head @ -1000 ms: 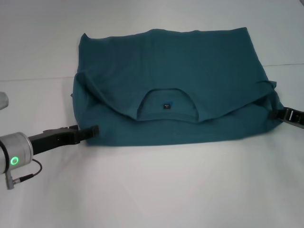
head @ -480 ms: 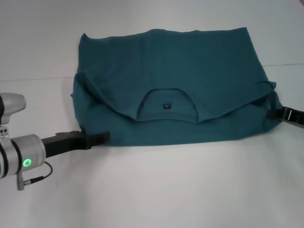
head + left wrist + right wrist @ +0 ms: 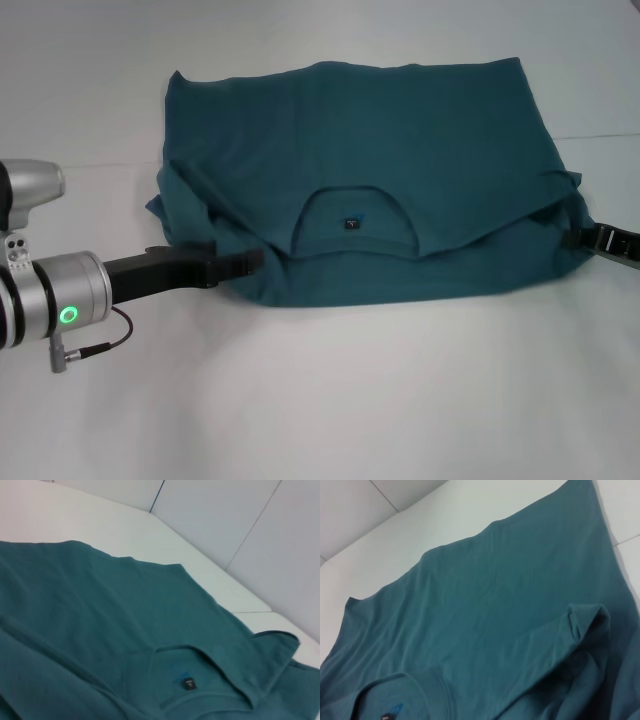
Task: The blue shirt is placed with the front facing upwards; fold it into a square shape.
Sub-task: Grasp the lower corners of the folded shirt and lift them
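The blue shirt (image 3: 400,130) lies on the white table, its upper part folded down so the plain teal back shows, with the neck opening and small black label (image 3: 350,223) in the middle. The pink print is hidden. My left gripper (image 3: 250,262) is at the shirt's near left edge, shut on the fabric, which is bunched and drawn inward there. My right gripper (image 3: 585,240) is at the shirt's right edge, partly under the cloth. The shirt fills the left wrist view (image 3: 100,605) and the right wrist view (image 3: 495,605).
The white table (image 3: 330,400) stretches around the shirt on all sides. A dark cable (image 3: 90,350) hangs from my left wrist. A seam in the table surface (image 3: 70,165) runs along the far left.
My left gripper has moved to the right along the shirt's near edge, dragging the left near corner inward. The right gripper has not moved.
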Robot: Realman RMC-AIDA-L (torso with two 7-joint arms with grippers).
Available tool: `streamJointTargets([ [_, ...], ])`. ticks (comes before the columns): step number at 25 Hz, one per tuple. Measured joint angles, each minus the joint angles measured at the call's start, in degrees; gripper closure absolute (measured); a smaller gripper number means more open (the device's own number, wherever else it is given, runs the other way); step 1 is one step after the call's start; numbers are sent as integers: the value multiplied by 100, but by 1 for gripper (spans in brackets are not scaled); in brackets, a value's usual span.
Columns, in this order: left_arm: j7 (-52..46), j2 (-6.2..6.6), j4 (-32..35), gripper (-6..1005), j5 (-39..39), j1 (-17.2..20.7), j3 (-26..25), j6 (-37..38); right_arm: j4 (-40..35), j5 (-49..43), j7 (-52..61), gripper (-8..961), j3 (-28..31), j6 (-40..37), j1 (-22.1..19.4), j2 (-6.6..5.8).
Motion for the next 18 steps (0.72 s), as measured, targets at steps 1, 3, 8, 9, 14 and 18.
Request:
streamJointTargets([
  [1, 0, 0, 0, 232, 0, 0, 0, 0, 2, -1, 0, 918, 2, 1, 2, 0],
  [3, 12, 1, -12, 232, 25, 12, 48, -156, 3, -7, -2, 918, 6, 9, 4, 5],
  [8, 57, 2, -60, 232, 99, 54, 65, -414, 3, -1, -11, 918, 7, 23, 4, 9],
  [9, 58, 2, -77, 232, 112, 55, 65, -442, 2, -1, -15, 918, 7, 24, 3, 9],
  [14, 39, 2, -98, 233, 245, 63, 66, -500, 2, 6, -23, 918, 7, 34, -11, 9],
  [18, 22, 2, -93, 233, 253, 109, 62, -505, 1, 11, -24, 918, 7, 35, -26, 9],
])
